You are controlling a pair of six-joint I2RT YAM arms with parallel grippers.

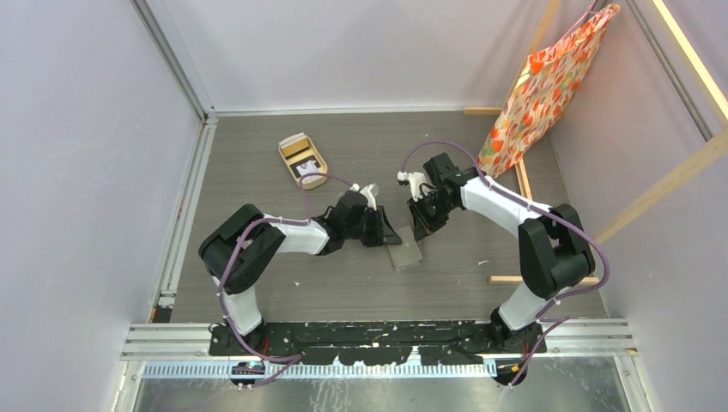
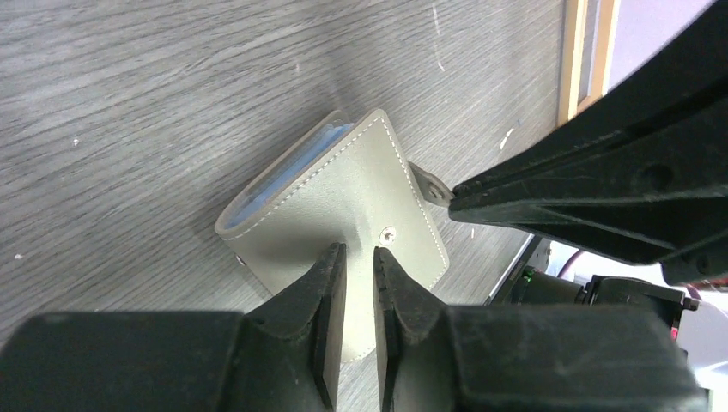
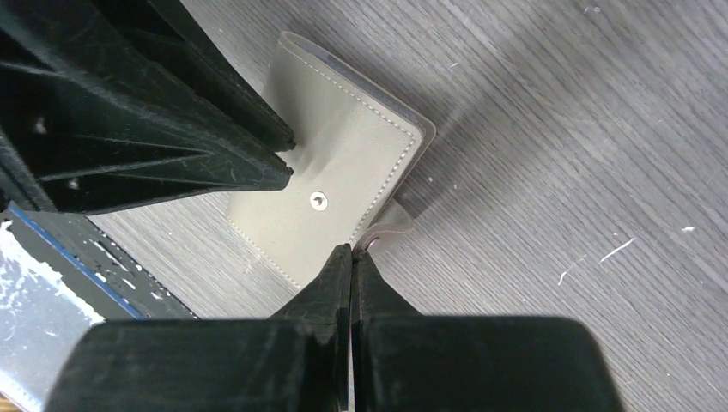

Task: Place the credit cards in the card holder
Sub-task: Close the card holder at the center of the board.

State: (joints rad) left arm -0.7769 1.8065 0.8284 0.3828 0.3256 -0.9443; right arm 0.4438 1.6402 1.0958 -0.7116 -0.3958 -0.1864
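The card holder [image 1: 403, 254] is a grey-brown wallet lying folded shut on the table; its bluish sleeves show at one edge in the left wrist view [image 2: 343, 197]. My right gripper [image 3: 352, 250] is shut, with its tips pinching the wallet's small snap tab [image 3: 392, 228] at the wallet's corner. My left gripper [image 2: 359, 251] hovers over the wallet's cover beside the snap stud, its jaws a narrow gap apart and holding nothing. Credit cards [image 1: 306, 170], white and dark, lie in the tan tray [image 1: 292, 146] at the back left, far from both grippers.
An orange patterned bag [image 1: 549, 86] hangs on a wooden frame [image 1: 670, 180] at the back right. A wooden strip [image 1: 522, 182] lies below the bag and another [image 1: 506, 279] lies by the right arm. Walls close in both sides.
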